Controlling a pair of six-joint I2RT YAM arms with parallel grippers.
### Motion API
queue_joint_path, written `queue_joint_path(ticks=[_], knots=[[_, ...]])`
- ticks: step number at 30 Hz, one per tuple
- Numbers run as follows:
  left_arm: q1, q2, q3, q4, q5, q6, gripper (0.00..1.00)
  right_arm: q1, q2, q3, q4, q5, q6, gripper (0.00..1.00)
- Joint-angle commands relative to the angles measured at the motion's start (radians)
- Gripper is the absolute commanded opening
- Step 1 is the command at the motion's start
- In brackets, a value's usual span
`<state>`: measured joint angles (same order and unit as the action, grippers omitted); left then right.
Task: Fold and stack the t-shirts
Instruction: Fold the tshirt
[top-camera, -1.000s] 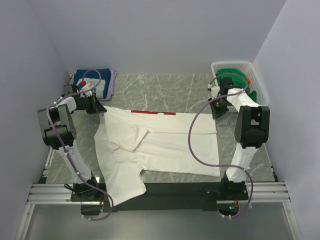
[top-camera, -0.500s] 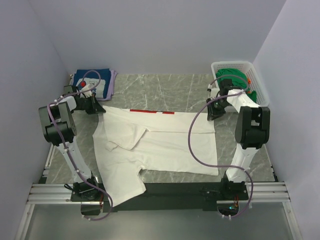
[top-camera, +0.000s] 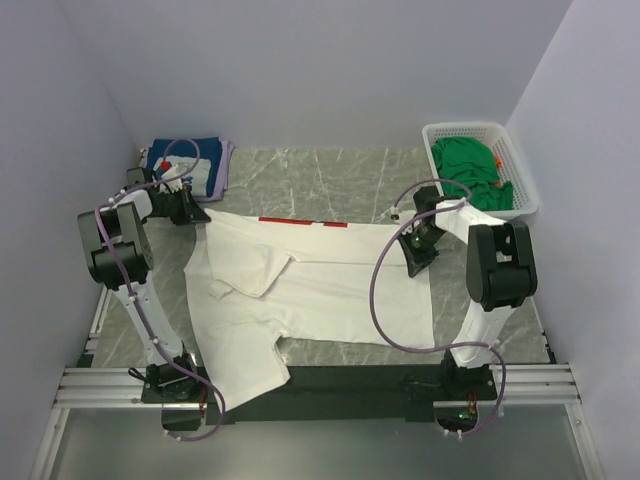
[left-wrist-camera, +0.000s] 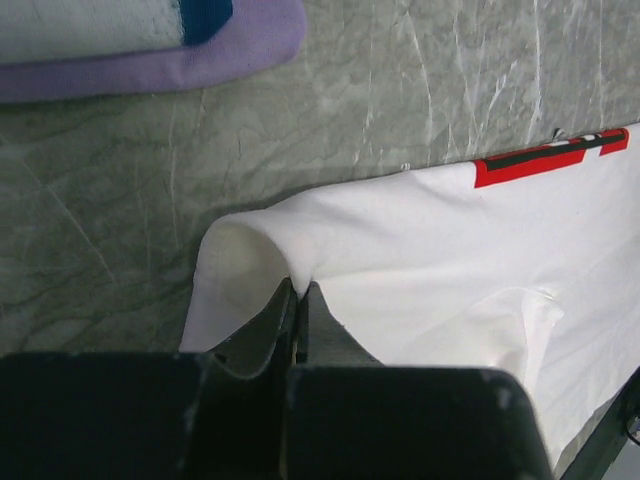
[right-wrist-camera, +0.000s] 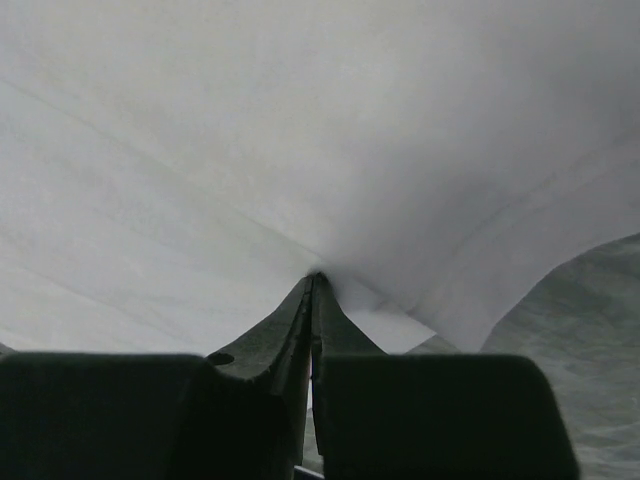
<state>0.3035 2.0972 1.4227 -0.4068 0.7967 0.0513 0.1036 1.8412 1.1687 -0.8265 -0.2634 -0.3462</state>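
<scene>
White t-shirt lies spread flat on the table | left gripper: jaws clamped on its far-left corner | right gripper: jaws clamped on its far-right edge | we grip both ends so the fold carries over evenly.

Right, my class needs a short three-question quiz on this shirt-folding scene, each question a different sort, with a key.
1. True or false: the left gripper is shut on the white t-shirt.
2. Where do the green shirts lie? A draped over an arm; B in the white basket; C under the white t-shirt.
3. Fill in: the printed bar at the white t-shirt's far edge is ___.
Key: 1 true; 2 B; 3 red.
</scene>
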Motion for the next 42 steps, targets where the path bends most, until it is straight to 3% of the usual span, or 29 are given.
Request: queue_joint_path(ticks=[1, 9, 19, 22, 26, 31, 34, 42], knots=[[0.009, 0.02, 0.059, 0.039, 0.001, -0.013, 0.01, 0.018, 0.015, -0.007, 0.065, 0.142, -0.028, 0.07], [0.029, 0.053, 0.122, 0.016, -0.025, 0.001, 0.01, 0.068, 0.041, -0.047, 0.122, 0.34, -0.046, 0.06], [0.04, 0.112, 0.167, -0.009, -0.051, 0.013, 0.01, 0.07, 0.055, -0.03, 0.118, 0.339, -0.051, 0.06], [0.04, 0.119, 0.17, 0.006, -0.044, 0.005, 0.04, 0.071, 0.046, -0.006, 0.096, 0.3, -0.069, 0.09], [0.042, 0.091, 0.191, -0.044, -0.018, 0.036, 0.25, 0.064, -0.017, 0.074, 0.024, 0.173, -0.1, 0.21], [0.043, -0.018, 0.151, -0.063, -0.022, 0.087, 0.33, 0.033, -0.103, 0.215, 0.001, 0.046, -0.067, 0.34], [0.043, -0.069, 0.121, -0.034, -0.034, 0.073, 0.41, 0.027, -0.089, 0.246, 0.065, 0.094, -0.027, 0.34], [0.013, -0.071, 0.088, 0.002, -0.053, 0.058, 0.51, 0.024, 0.136, 0.382, 0.107, 0.251, 0.067, 0.4]])
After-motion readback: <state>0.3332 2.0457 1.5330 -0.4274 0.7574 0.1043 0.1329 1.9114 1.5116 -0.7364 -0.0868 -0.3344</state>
